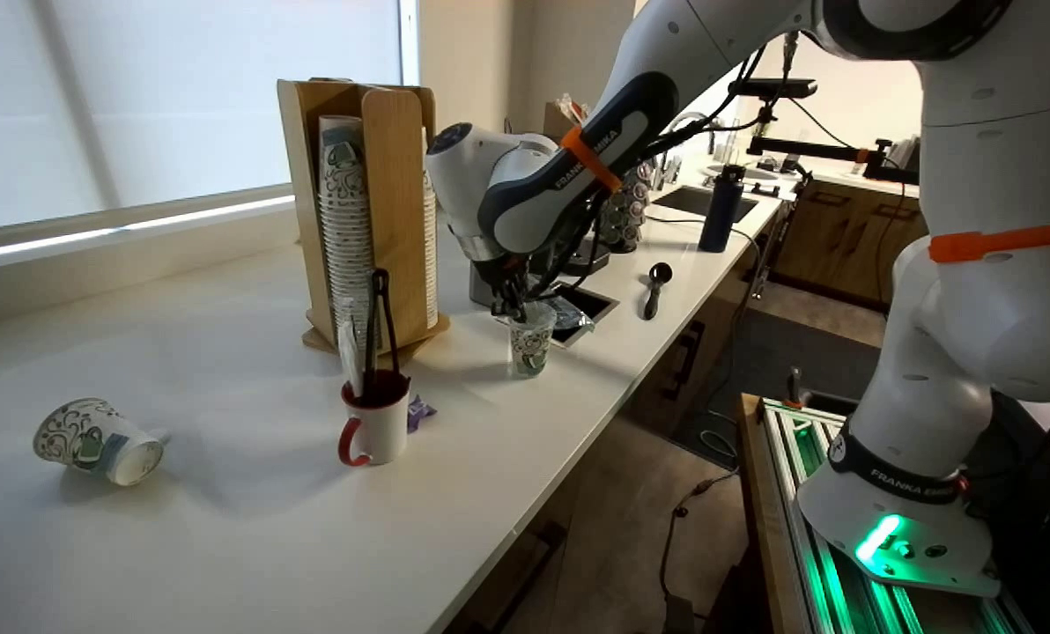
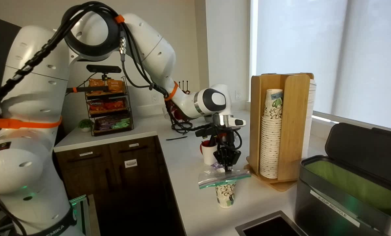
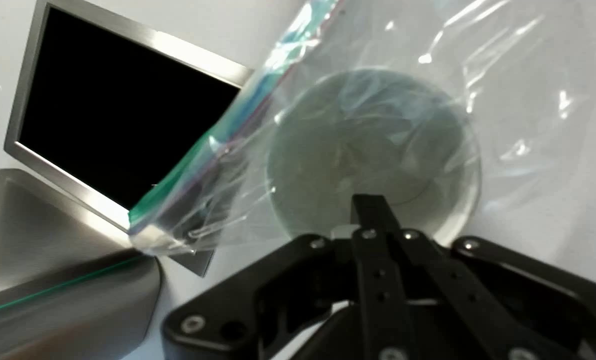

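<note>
A patterned paper cup stands upright on the white counter, also seen in an exterior view as the cup. Across its mouth lies a clear plastic zip bag with a green-blue seal; in the wrist view the bag spreads over the cup's round opening. My gripper points down from above, its fingertips at the bag over the cup. In the wrist view the gripper is shut, fingers together. Whether any film is pinched between them cannot be made out.
Beside the cup rises a wooden holder with stacked paper cups. A white mug with utensils and a tipped cup are farther along. A metal bin with raised lid stands near a framed counter opening. A spoon lies near the edge.
</note>
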Motion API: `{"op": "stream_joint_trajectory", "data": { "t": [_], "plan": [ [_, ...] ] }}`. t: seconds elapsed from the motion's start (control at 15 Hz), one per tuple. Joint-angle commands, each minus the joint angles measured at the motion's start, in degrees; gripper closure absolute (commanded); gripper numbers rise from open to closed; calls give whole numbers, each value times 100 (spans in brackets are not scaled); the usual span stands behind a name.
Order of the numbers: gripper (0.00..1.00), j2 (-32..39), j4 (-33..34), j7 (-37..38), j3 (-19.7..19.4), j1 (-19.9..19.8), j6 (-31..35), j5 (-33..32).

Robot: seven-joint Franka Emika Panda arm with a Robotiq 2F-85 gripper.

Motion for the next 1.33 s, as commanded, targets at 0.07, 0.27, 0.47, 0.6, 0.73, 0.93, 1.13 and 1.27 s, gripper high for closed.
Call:
{"op": "stream_joint_trajectory", "data": {
  "t": [0.07, 0.27, 0.47, 0.6, 0.73, 0.93, 1.13, 1.27],
  "plan": [
    [100, -672, -581, -46, 0, -95, 187, -28],
    [100, -984, -770, -168, 14, -175, 174, 16],
    [100, -1269, -947, -382, 22, -262, 168, 54],
    [100, -1444, -1084, -518, 24, -316, 232, 66],
    [100, -1650, -1243, -459, -2, -376, 244, 127],
    [100, -1932, -1538, -296, -45, -497, 190, 493],
    [74, -2188, -1918, 191, -96, -591, 551, 600],
    [68, -2490, -2328, 731, -133, -657, 1059, 469]
  ]
}}
